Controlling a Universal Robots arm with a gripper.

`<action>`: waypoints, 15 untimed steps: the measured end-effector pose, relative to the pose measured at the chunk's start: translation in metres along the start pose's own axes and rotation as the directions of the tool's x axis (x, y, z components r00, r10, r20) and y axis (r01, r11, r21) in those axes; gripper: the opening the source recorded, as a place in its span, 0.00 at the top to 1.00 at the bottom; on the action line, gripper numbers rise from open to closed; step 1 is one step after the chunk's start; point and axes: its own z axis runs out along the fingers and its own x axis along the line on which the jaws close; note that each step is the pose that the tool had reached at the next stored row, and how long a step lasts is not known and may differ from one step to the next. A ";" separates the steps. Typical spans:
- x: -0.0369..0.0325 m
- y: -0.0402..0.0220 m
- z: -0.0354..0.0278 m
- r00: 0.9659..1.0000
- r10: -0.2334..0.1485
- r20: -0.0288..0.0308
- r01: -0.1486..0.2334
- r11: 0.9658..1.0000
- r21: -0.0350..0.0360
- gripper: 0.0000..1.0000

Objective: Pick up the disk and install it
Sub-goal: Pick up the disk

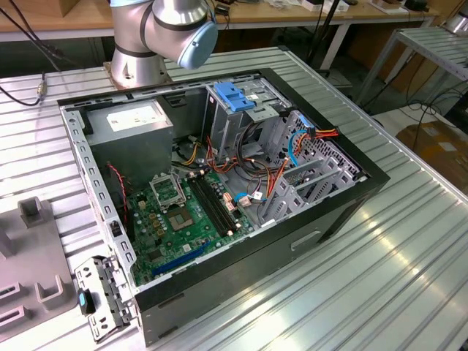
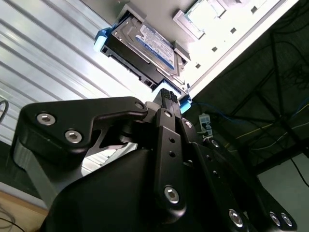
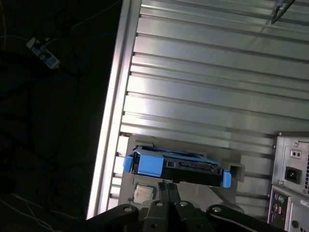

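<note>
The disk (image 2: 142,46) is a dark flat drive with a white and blue label and blue side rails. It stands upright in a grey holder (image 2: 193,24) at the edge of the ribbed metal table. In the first wrist view the disk (image 3: 178,169) shows edge-on, its blue rail ends at both sides. My gripper (image 2: 169,96) hangs shut above the disk, and in the first wrist view the gripper (image 3: 167,184) sits just under the disk's middle. It does not touch the disk.
The open computer case (image 1: 365,175) lies on the table, with a blue-fronted drive cage (image 1: 234,95), a grey power supply (image 1: 135,121), a green motherboard and loose cables inside. The arm's base (image 1: 161,36) stands behind it. The case's rear panel (image 3: 289,183) is near the disk. The table edge (image 3: 111,125) drops to dark floor.
</note>
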 end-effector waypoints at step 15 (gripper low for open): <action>0.0000 0.0002 0.0009 0.998 -0.058 -0.003 0.058 0.998 -0.001 0.89</action>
